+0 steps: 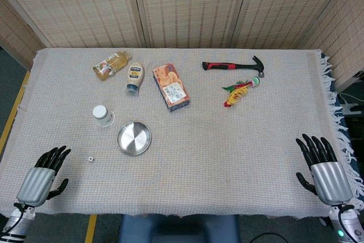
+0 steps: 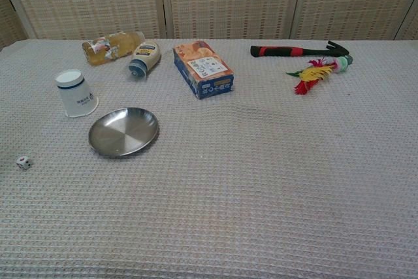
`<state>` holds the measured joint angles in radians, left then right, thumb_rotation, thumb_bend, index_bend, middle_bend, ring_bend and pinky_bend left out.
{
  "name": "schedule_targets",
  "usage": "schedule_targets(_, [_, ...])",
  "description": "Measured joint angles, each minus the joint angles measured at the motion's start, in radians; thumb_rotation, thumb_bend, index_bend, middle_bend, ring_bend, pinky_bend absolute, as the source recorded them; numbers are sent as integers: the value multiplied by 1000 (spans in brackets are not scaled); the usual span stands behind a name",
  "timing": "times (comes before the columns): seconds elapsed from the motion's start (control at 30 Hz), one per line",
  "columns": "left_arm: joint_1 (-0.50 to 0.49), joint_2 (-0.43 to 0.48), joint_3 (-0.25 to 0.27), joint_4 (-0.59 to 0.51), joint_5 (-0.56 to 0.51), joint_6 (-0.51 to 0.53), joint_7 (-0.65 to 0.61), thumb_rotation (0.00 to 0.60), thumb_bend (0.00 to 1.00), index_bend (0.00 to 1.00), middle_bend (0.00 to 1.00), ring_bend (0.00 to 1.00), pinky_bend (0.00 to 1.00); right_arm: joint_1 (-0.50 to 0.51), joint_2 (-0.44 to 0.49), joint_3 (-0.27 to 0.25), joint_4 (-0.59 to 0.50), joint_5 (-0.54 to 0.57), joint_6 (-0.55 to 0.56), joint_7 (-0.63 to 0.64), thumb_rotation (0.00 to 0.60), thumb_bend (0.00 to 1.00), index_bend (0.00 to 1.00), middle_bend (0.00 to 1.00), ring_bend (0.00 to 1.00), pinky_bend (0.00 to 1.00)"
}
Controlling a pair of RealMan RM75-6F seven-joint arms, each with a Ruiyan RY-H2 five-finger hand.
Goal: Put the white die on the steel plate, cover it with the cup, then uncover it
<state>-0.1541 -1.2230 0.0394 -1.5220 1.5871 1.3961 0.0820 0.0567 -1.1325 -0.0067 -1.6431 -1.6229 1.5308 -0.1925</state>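
In the head view's lower left corner, the left hand (image 1: pixel 42 176) hovers over the near table edge, fingers extended and apart, holding nothing and touching nothing. In the lower right corner the right hand (image 1: pixel 324 166) is likewise spread flat, fingers apart, with nothing in it. Neither hand appears in the chest view.

Just right of the left hand's fingertips sits the small white die (image 1: pixel 90 158), alone on the woven grey tablecloth (image 1: pixel 227 140); the chest view shows it at the left edge of the frame. Up and to the right of the die lies the round steel plate (image 1: pixel 134 138), bare, apart from the die. Just beside the plate's upper left rim stands the white paper cup (image 1: pixel 103 115), mouth down on the cloth.

Along the upper part of the frame lie a yellow drink bottle (image 1: pixel 111 65), a squeeze bottle of sauce (image 1: pixel 135 77), an orange carton (image 1: pixel 170 86), a red-and-black hammer (image 1: pixel 234 66) and a bright feathered toy (image 1: pixel 241 91).
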Motion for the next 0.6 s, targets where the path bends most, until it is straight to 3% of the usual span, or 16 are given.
schedule_targets(0.2, [-13,-14,-1,4,-3,-21,10,600,384,0,24,7,160,1,2,-8,-3,-13,-9,7,600,173,0,0,0,0])
schedule_targets(0.27, [-11,-22,-4,7,1,-7,13,600,383,0,168,104,281,1,2,-9,-1,-13,-13,11,600,173,0,0,0,0])
schedule_targets(0.37, [-8,-32,4,13,24,9,9,600,383,16,521,431,599,4,1,-8,2,-5,-24,12,600,173,0,0,0,0])
schedule_targets(0.43, [-10,-37,16,18,35,1,3,600,383,51,639,557,698,7,0,-7,3,1,-34,9,600,173,0,0,0,0])
schedule_targets(0.6, [-34,-76,15,53,41,-42,33,600,387,141,863,757,852,12,-6,-3,1,7,-45,0,600,173,0,0,0,0])
